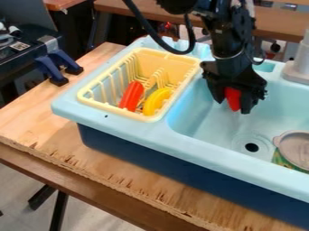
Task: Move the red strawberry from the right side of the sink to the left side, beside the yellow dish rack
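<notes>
The gripper is pinching a red object over the light-blue sink, near the drain. A lidded can is sitting at the right. Alongside, the yellow rack is cradling red and yellow pieces, its wall standing between them and the basin.

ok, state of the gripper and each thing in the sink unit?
gripper: closed on red object
red object: held above basin
dish rack: loaded
red piece: on edge in rack
yellow piece: on edge in rack
drain: uncovered
grey-topped container: in basin, open or closed unclear
</notes>
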{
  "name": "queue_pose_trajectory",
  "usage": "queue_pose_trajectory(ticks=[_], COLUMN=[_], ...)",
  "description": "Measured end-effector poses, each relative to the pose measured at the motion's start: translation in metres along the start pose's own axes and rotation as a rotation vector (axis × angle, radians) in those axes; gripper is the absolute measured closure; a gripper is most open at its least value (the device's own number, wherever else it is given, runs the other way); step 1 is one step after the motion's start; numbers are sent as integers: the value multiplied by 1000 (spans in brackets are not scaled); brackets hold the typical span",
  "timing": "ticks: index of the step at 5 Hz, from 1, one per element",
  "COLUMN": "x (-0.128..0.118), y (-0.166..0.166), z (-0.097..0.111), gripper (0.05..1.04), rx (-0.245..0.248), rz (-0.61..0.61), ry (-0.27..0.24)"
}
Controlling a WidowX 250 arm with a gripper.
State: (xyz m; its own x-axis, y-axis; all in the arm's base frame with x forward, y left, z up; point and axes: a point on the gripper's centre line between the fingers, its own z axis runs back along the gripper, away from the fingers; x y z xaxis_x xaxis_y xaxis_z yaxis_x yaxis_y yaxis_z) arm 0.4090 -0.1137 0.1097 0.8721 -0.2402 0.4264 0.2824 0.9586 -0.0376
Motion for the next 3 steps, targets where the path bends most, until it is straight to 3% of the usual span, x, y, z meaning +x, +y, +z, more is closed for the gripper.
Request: queue_pose_trajectory(ticks=[2,3], x=[-11,-14], y=[1,-5], z=[-13,-12], gripper=[222,67], rx=[-8,5], rz=[4,0], ry=[87,107])
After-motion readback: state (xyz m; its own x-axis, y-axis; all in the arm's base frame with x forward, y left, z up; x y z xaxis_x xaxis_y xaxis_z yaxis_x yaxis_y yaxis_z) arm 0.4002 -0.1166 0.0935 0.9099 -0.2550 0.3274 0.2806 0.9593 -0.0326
